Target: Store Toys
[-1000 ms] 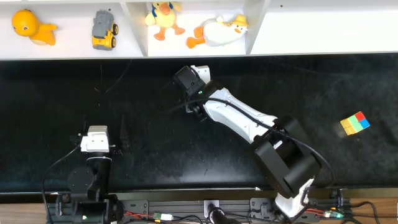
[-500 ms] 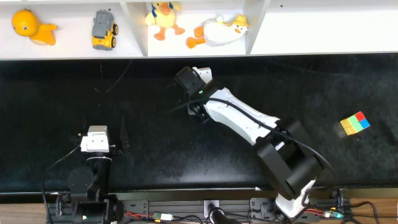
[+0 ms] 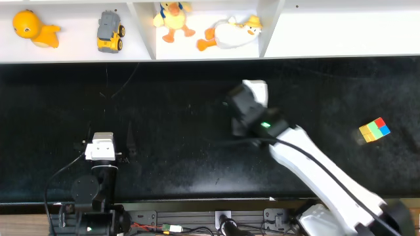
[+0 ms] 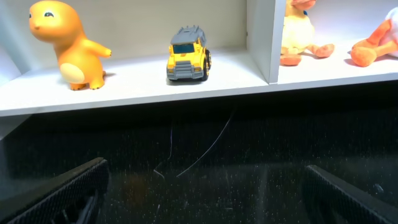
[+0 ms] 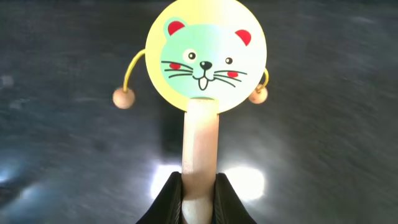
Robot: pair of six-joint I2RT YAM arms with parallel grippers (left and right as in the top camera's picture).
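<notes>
A pellet-drum toy (image 5: 205, 56) has a yellow disc with a green cat face, two beads on strings and a wooden handle (image 5: 199, 149). My right gripper (image 5: 199, 188) is shut on that handle, holding the toy above the black table. From above, the right gripper (image 3: 245, 108) sits mid-table, below the shelf. My left gripper (image 4: 202, 196) stands open and holds nothing, near the table's front left. A multicoloured cube (image 3: 375, 130) lies on the table at the right.
A white shelf (image 3: 210, 54) runs along the table's far edge. Its left bay holds an orange dinosaur (image 3: 34, 27) and a yellow truck (image 3: 109, 31). The middle bay holds a yellow duck plush (image 3: 172, 18) and a white goose plush (image 3: 230, 33).
The right arm has swung to the right and slightly nearer, carrying the drum toy away from below the middle bay. The left arm has not moved.
</notes>
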